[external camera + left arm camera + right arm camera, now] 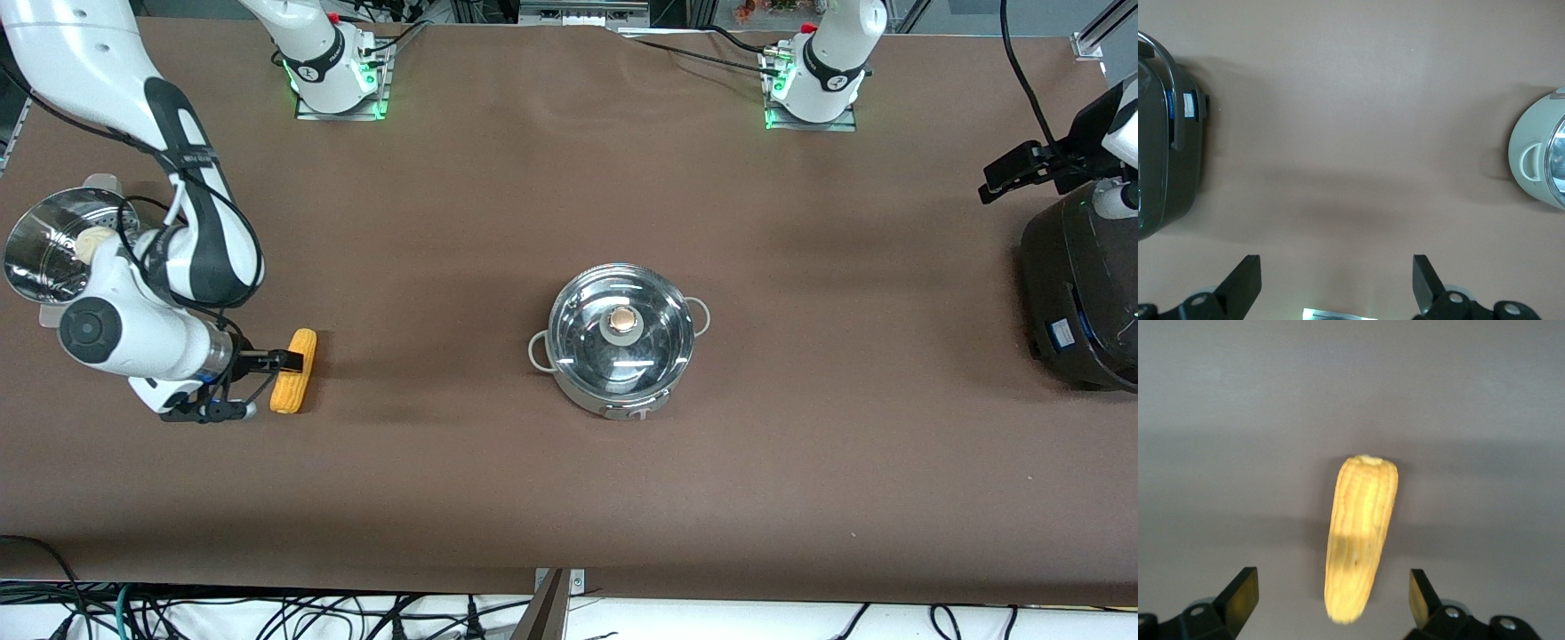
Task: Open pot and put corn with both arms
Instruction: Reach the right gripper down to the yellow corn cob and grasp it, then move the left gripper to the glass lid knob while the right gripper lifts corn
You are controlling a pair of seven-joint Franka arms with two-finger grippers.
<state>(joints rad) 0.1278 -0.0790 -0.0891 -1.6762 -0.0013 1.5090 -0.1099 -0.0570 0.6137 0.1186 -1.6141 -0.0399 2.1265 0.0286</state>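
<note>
The steel pot (622, 342) stands mid-table with its glass lid and tan knob (624, 318) on it; its edge also shows in the left wrist view (1541, 160). The yellow corn (293, 384) lies on the table toward the right arm's end. My right gripper (281, 362) is open over the corn. In the right wrist view the corn (1361, 527) has one end between the fingertips of the right gripper (1331, 597), untouched. My left gripper (1000, 178) is open and empty, held up by the black cooker; it also shows in the left wrist view (1337, 280) over bare table.
A perforated steel steamer pot (49, 258) with a white bun (93, 242) stands at the right arm's end, beside the right arm. The big black cooker (1080, 284) stands at the left arm's end and shows in the left wrist view (1168, 140).
</note>
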